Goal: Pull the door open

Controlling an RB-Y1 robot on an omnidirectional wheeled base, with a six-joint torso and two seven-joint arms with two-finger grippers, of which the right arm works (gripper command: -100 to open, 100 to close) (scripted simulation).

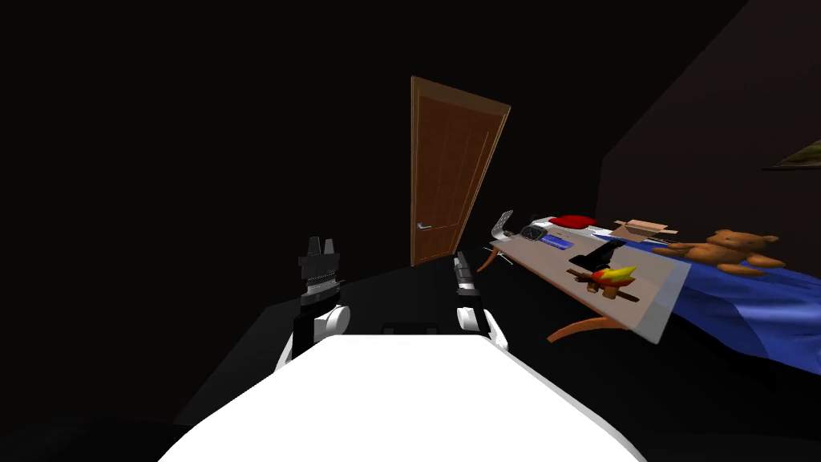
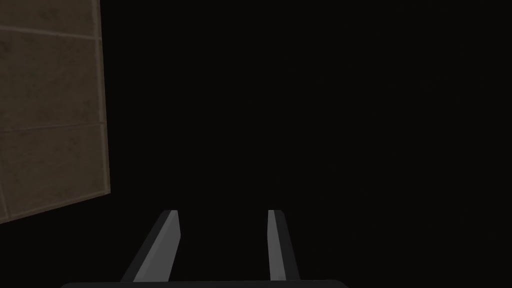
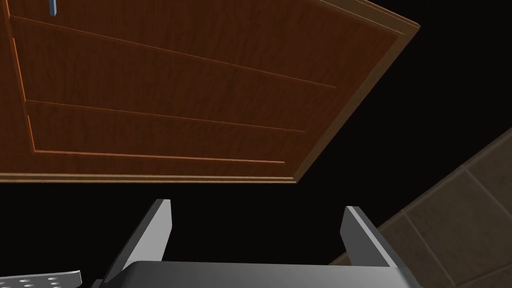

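Brown door [image 1: 449,176], table [image 1: 545,261] edge near on R, L gripper [image 2: 222,212] apart, R gripper [image 3: 257,205] apart, both short of door

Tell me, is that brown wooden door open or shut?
Shut, it seems: the brown wooden door lies flush within its frame, its small grey handle untouched.

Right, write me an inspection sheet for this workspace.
Surface: dim tiled surface beside the right gripper.
Job's things: brown panelled door ahead; its handle on the left side, ungripped.
Clutter: table right of the door, carrying small items; teddy bear on a blue bed.
Grippers: left gripper open, empty; right gripper open, empty, aimed at the door, short of it.
Cables: nothing seen.
Surroundings: black area around the door.
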